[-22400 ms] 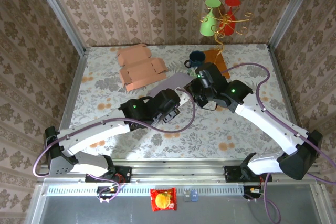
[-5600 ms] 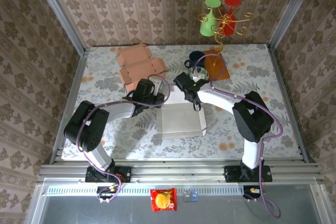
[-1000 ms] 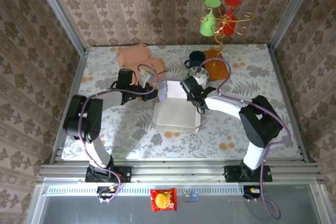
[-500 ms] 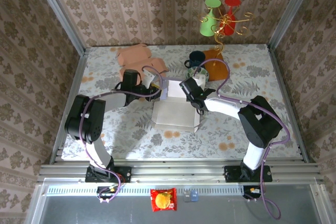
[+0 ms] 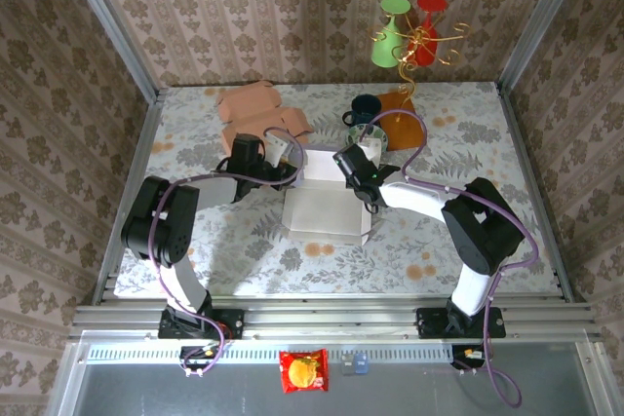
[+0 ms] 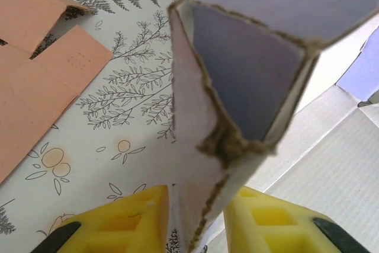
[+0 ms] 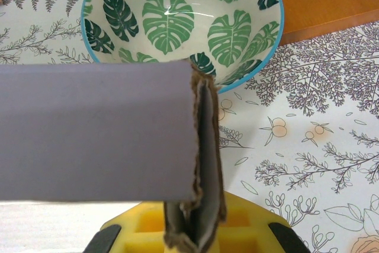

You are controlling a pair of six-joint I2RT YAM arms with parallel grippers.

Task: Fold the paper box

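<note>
The paper box [image 5: 327, 209], lavender outside and white inside, lies partly folded at the table's middle with its far wall raised. My left gripper [image 5: 285, 167] is at the wall's left end. In the left wrist view the yellow fingers [image 6: 121, 220] are on both sides of a folded corner of the paper box [image 6: 237, 81], and the left gripper [image 6: 198, 220] is closing on it. My right gripper [image 5: 353, 169] is at the wall's right end. Its wrist view shows the right gripper [image 7: 192, 226] shut on a doubled flap edge of the paper box [image 7: 95, 128].
Flat orange cardboard [image 5: 258, 119] lies far left of the box. Just behind the right gripper are a leaf-patterned bowl [image 7: 177, 22], a dark cup [image 5: 366, 107] and an orange mat [image 5: 400, 109] carrying a stand with green and red cups [image 5: 409, 31]. Walls enclose the table.
My left arm has slid right, toward the box's left end. The raised far wall has tipped a little and the box shifted slightly. The right gripper keeps its hold.
</note>
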